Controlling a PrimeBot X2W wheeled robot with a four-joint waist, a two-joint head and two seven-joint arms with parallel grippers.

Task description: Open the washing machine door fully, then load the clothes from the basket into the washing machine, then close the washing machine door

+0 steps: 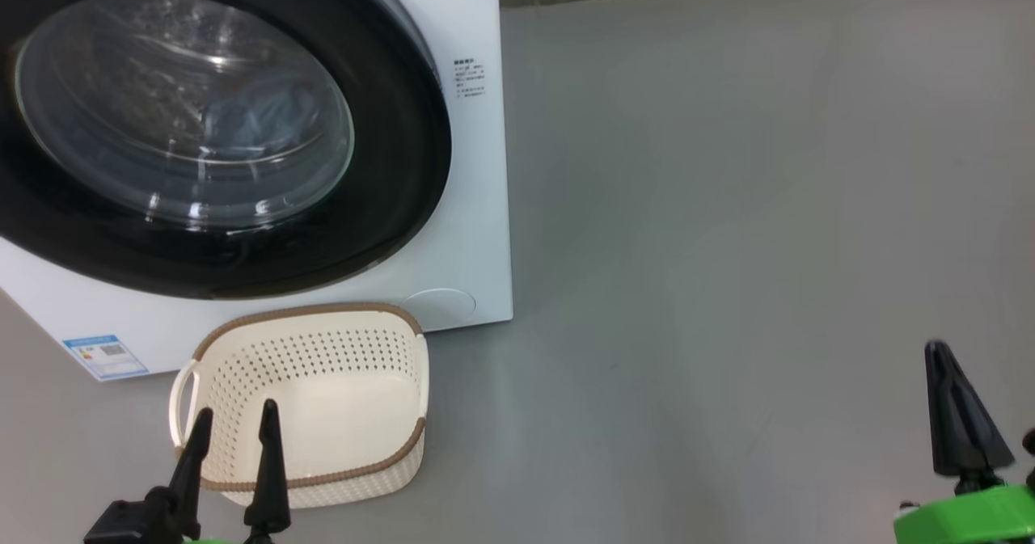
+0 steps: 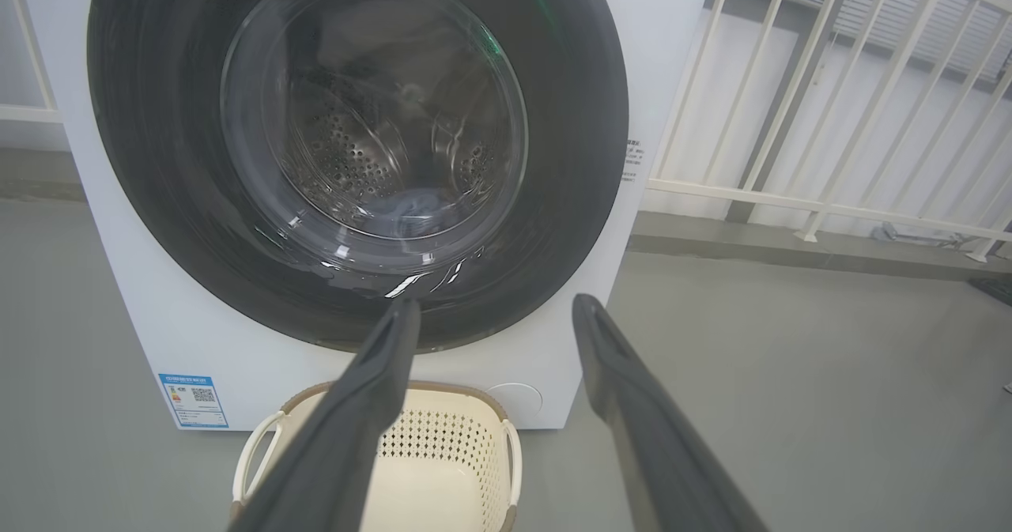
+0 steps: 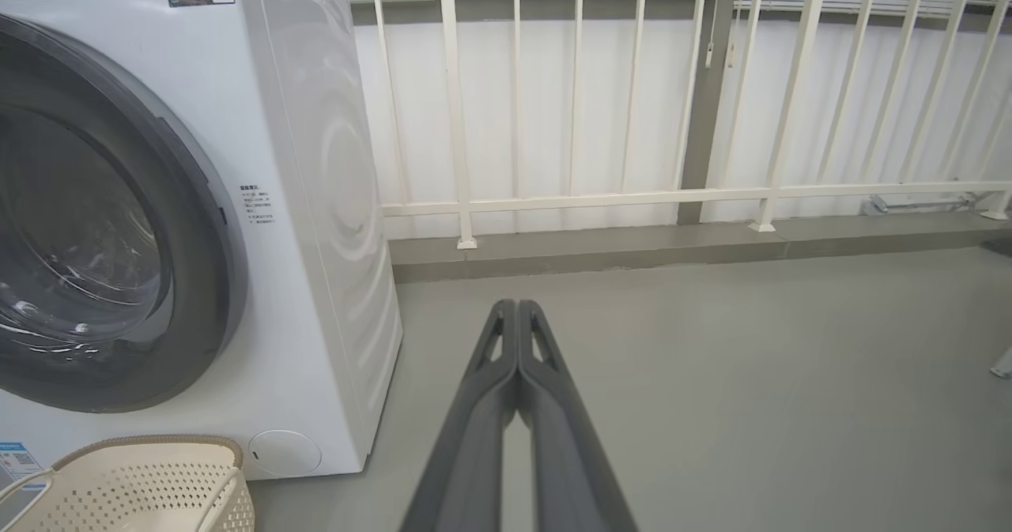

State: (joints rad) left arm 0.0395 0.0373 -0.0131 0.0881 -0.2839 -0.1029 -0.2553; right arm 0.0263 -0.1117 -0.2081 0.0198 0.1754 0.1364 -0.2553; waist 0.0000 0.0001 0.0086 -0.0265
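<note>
Head view, left gripper [image 1: 236, 408]: fingers moderately spread, holding nothing, tips in front of the basket's near wall.
Head view, right gripper [image 1: 938, 352]: fingers closed together and bare, over the grey floor [image 1: 728, 204], well apart from the machine.
Head view, washing machine door [image 1: 388, 148]: lies flush against the washing machine [image 1: 477, 229], with a glossy black rim around a reflective glass bowl.
Head view, clothes [image 1: 263, 115]: a dim bluish bundle behind the glass, inside the drum; the print is too faint to make out.
Head view, basket [image 1: 311, 312]: on the floor just in front of the machine, below the door, with its bare cream bottom showing.
Left wrist view, gripper: the two dark fingers [image 2: 371, 390] stand wide apart with nothing between them, pointing at the door's lower rim.
Left wrist view, clothes: a small blue patch low in the perforated drum [image 2: 348, 152], seen through the glass.
Right wrist view, gripper: fingers pressed tip to tip, gripping nothing, aimed at the floor beside the machine's side panel.
Right wrist view, surroundings: a white railing [image 3: 632, 198] runs behind; the basket's corner sits at lower left.
</note>
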